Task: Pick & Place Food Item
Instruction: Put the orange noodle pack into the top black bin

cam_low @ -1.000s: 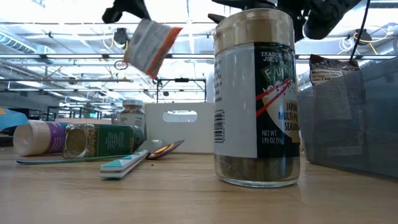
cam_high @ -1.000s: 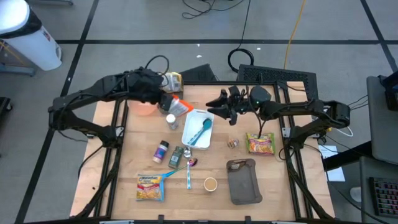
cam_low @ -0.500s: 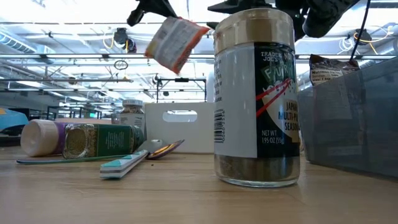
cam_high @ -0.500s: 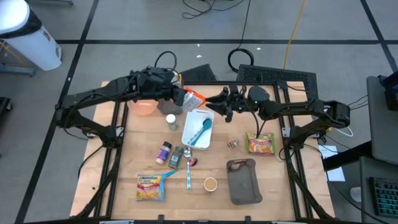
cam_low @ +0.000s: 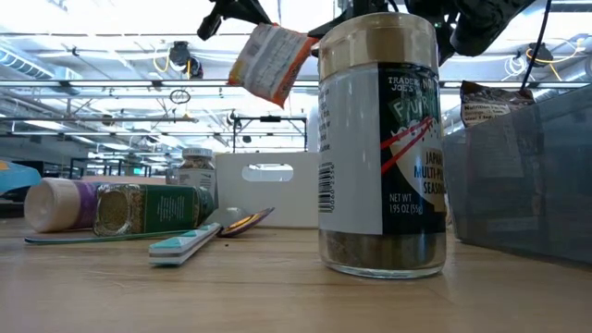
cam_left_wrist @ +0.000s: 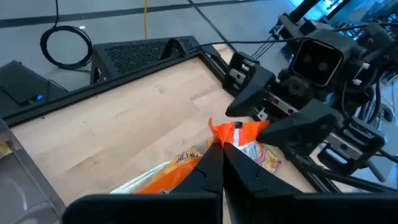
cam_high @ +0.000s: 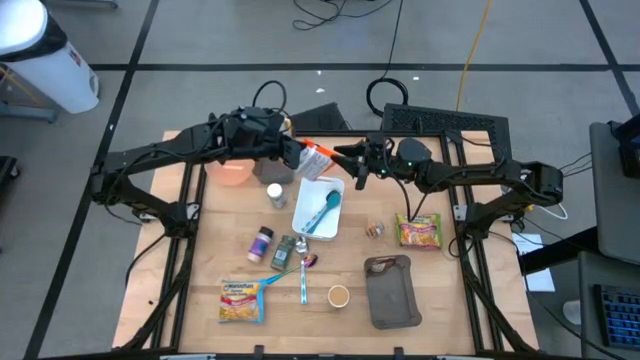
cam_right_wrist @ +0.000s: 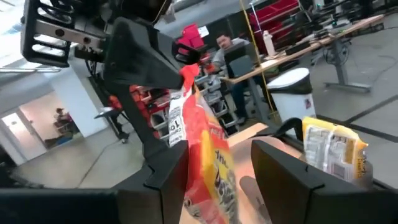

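Note:
An orange and white snack packet [cam_high: 315,160] hangs in the air over the table's far middle, above the far end of the white tray [cam_high: 300,222]. My left gripper [cam_high: 297,155] comes from the left and is shut on the packet. My right gripper [cam_high: 345,160] comes from the right and is open. In the right wrist view its two fingers [cam_right_wrist: 171,177] stand on either side of the packet [cam_right_wrist: 208,155]. The low view shows the packet [cam_low: 270,60] tilted, high over the table. My left gripper pinches the packet's orange crimped end [cam_left_wrist: 231,132] between its two fingertips. The fingers slant down from the table's left. The packet is lifted clear of the table and hangs tilted beyond the fingertips. My right gripper: I cannot tell whether a finger touches the packet.
The white tray holds a teal spoon [cam_high: 322,208]. An orange bowl [cam_high: 233,173] stands at the far left. Spice jars [cam_high: 272,243], two noodle packs [cam_high: 240,300] [cam_high: 418,230], a grey tray [cam_high: 390,290] and a small cup [cam_high: 338,295] lie nearer. A tall jar [cam_low: 381,148] fills the low view.
My left gripper has carried the packet toward the table's right, up to my right gripper, and has tipped up. The packet stays lifted and has turned more upright. My right gripper has turned at the wrist, so its fingers now flank the packet.

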Robot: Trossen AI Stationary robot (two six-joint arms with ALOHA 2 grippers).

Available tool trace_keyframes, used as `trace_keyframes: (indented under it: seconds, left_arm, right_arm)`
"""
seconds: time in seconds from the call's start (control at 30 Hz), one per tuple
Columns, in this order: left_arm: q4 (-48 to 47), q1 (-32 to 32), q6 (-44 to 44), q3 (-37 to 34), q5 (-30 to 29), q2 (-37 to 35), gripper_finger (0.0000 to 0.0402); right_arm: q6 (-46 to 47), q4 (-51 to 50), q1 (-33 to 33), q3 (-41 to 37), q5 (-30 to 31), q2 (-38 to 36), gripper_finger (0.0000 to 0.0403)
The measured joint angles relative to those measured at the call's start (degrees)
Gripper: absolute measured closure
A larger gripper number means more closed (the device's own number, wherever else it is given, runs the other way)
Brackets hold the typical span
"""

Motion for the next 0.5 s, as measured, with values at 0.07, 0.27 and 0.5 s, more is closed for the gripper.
trace_keyframes:
  seconds: [0.07,0.27,0.5]
  left_arm:
    - [0.0,0.0,0.0,0.0,0.0,0.0,0.0401]
    - [0.1,0.0,0.1,0.0,-0.1,0.0,0.0401]
    - [3.2,0.0,1.0,0.0,-0.4,0.0,0.0401]
  right_arm:
    - [0.2,-0.2,-0.3,0.0,-0.5,0.0,0.0234]
    - [0.9,-1.7,-0.3,0.0,-1.8,0.0,0.0234]
    - [1.1,-1.3,-0.3,0.0,-3.6,0.0,0.0238]
